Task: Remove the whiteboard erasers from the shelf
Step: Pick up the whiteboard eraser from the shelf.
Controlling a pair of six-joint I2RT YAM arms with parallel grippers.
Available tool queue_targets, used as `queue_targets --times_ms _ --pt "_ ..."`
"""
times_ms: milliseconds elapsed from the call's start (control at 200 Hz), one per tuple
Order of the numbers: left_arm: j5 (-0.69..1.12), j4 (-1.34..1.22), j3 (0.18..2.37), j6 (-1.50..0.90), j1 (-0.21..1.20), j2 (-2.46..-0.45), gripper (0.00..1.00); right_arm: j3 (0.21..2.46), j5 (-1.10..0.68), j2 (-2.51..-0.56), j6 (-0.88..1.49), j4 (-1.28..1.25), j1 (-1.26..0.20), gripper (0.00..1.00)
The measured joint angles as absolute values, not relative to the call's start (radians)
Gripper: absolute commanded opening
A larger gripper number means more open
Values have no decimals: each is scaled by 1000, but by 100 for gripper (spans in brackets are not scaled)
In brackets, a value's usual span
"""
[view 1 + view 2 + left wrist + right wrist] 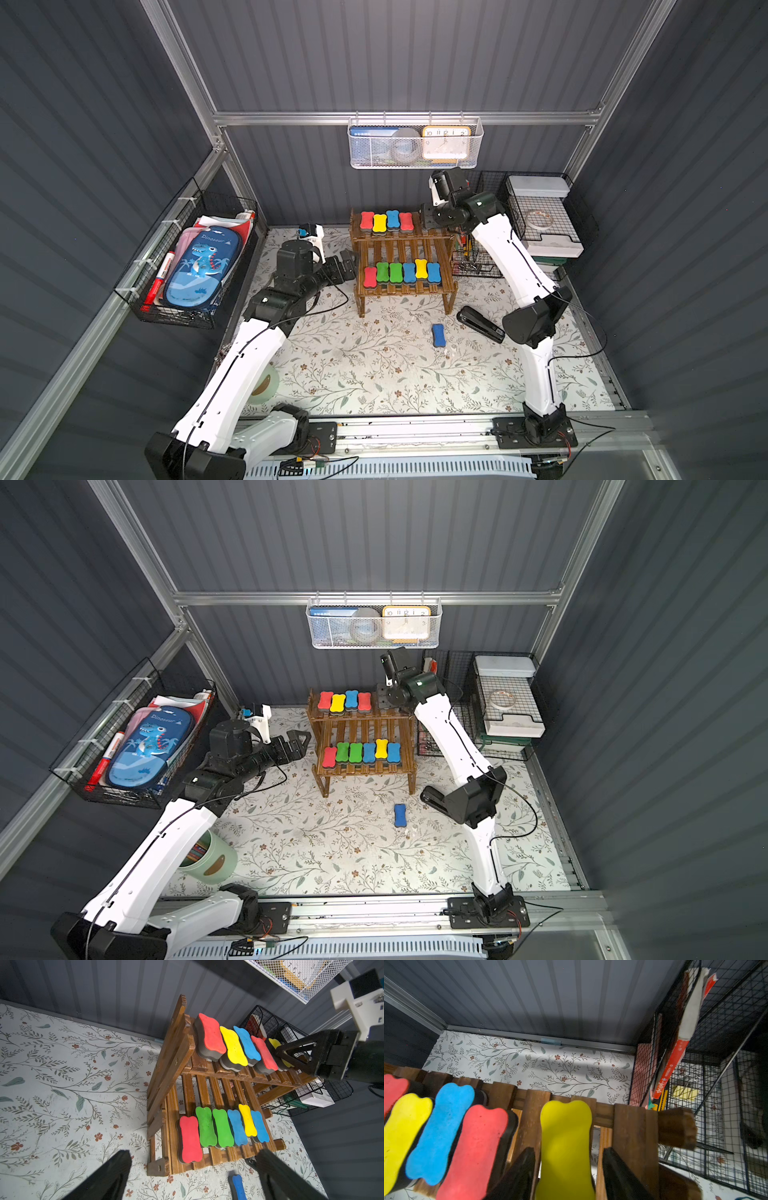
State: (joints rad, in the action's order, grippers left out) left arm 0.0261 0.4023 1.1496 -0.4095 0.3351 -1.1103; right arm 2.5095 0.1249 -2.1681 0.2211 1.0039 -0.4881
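The brown shelf (400,248) stands at the back of the table. On its upper tier lie red (367,220), yellow (379,222), blue (392,219) and red (405,221) whiteboard erasers. Several more line the lower tier (401,272). Another yellow eraser (565,1126) lies at the upper tier's right end. My right gripper (568,1150) straddles it, open, with a narrow gap on each side. A blue eraser (438,335) lies on the table in front. My left gripper (347,264) hovers wide open and holding nothing, left of the lower tier.
A black stapler (480,323) lies right of the loose blue eraser. A black wire-grid organiser (540,216) stands close to the shelf's right side. A white mesh basket (415,143) hangs above. A wire basket with a pencil case (195,266) hangs on the left wall. A green cup (210,860) sits at front left.
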Motion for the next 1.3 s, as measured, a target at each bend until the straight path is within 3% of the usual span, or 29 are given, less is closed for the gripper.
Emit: queue_targets --times_ms 430,665,910,1101,1301 --pt "26 397 1150 -410 335 -1110 99 2505 151 -2170 221 1006 -501 38" --pt "25 397 1150 -410 335 -1110 99 2431 134 -2110 255 955 -502 35" --pt "25 398 1150 -410 335 -1102 99 2122 107 -1825 342 806 -502 34" --pt "22 408 1150 -410 335 -1091 99 1761 69 -1576 449 659 -515 34" --pt "21 414 1149 -410 335 -1077 100 1391 79 -1353 558 583 -612 33"
